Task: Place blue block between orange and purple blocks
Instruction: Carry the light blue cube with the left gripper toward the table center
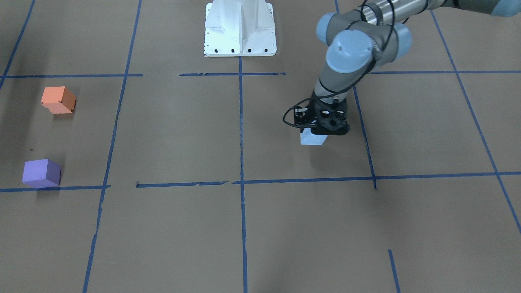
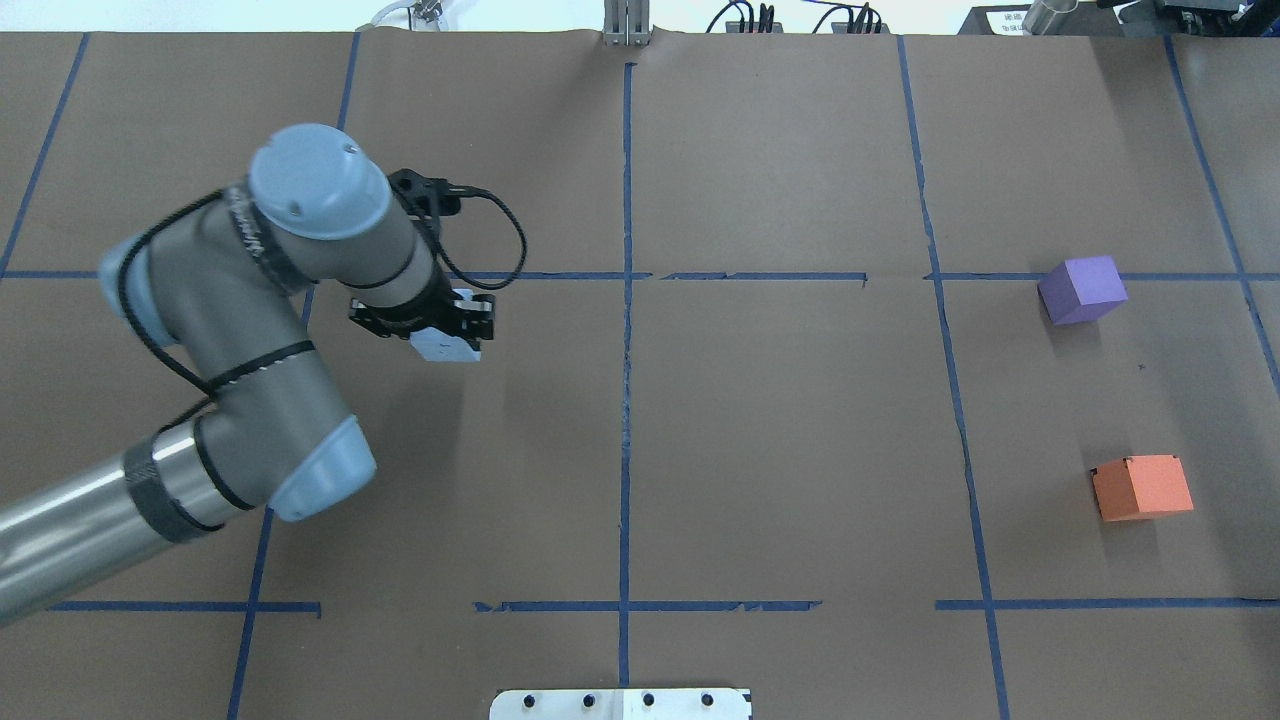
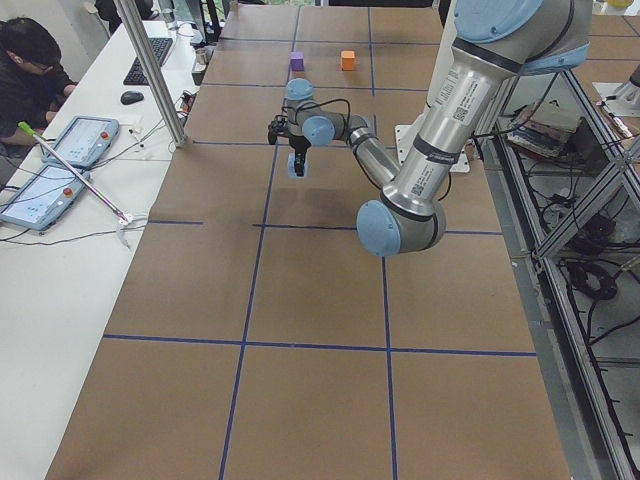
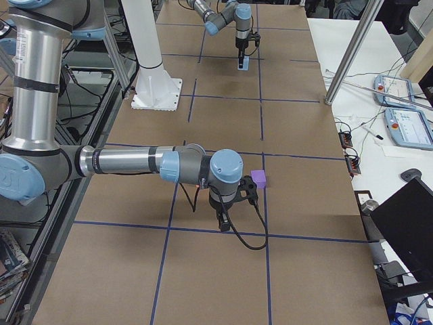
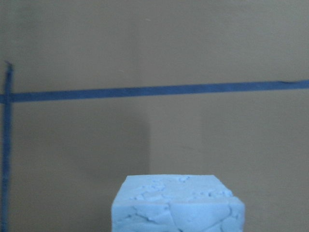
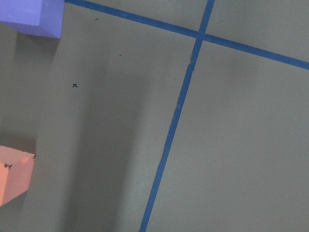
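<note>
The light blue block [image 2: 447, 346] is held in my left gripper [image 2: 445, 330], which is shut on it over the table's left half; it also shows in the front view [image 1: 312, 138] and fills the bottom of the left wrist view [image 5: 177, 205]. The purple block [image 2: 1082, 289] and the orange block [image 2: 1142, 487] sit apart at the far right, with a bare gap between them. Both show in the right wrist view, purple [image 6: 34, 17] and orange [image 6: 14, 174]. My right gripper [image 4: 223, 220] hangs near the purple block [image 4: 258, 179]; I cannot tell whether it is open or shut.
Blue tape lines [image 2: 627, 400] divide the brown paper table into squares. The white robot base [image 1: 240, 28] stands at the table's edge. A side table with tablets [image 3: 70, 150], a metal pole [image 3: 150, 70] and a seated operator [image 3: 30, 60] lie beyond the far edge.
</note>
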Action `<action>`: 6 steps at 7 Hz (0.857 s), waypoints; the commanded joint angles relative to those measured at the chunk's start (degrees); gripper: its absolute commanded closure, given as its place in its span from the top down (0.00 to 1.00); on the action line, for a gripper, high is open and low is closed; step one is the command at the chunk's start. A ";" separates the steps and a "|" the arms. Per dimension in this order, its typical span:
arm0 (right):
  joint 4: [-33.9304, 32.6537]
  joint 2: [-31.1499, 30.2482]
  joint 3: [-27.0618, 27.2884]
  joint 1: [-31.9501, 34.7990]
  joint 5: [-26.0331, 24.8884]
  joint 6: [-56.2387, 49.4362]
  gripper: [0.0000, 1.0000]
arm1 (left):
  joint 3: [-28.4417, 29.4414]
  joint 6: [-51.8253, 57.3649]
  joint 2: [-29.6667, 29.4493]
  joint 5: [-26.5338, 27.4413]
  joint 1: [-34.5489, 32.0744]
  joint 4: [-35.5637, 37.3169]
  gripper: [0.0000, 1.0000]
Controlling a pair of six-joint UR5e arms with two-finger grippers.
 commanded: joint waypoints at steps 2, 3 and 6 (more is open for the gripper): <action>0.00 0.00 -0.25 0.00 -0.09 0.00 1.00 | 14.52 -9.20 -15.25 5.12 7.17 -0.15 0.35; 0.00 0.00 -0.34 0.00 -0.09 0.00 1.00 | 15.43 -9.21 -15.81 5.21 8.05 -0.23 0.43; 0.00 0.00 -0.25 0.00 -0.09 0.00 1.00 | 17.80 -9.30 -15.72 6.61 9.38 -2.94 1.00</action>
